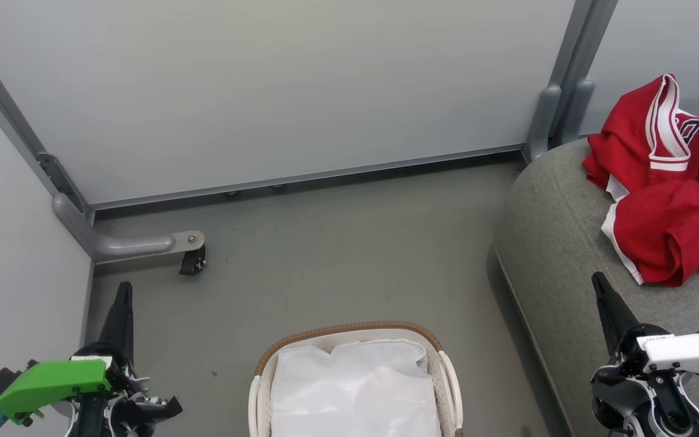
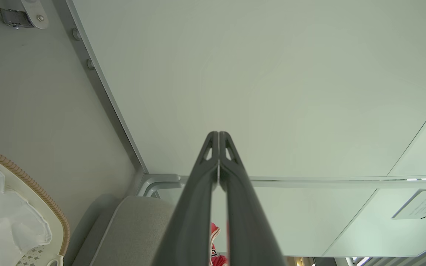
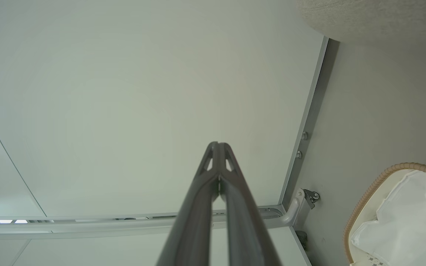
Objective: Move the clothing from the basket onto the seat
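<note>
Your right claw (image 1: 598, 284) points up along the near edge of the grey seat (image 1: 556, 243), which spreads ahead of it and to its outer side. The red clothing (image 1: 671, 206) lies heaped on that seat, ahead and outward of the right claw, well apart from its tip. The basket (image 1: 449, 379) stands on the floor (image 1: 337, 255) between your two claws, its white liner (image 1: 355, 388) showing. Your left claw (image 1: 124, 294) and the right one are both pressed fully together, gripping nothing.
</note>
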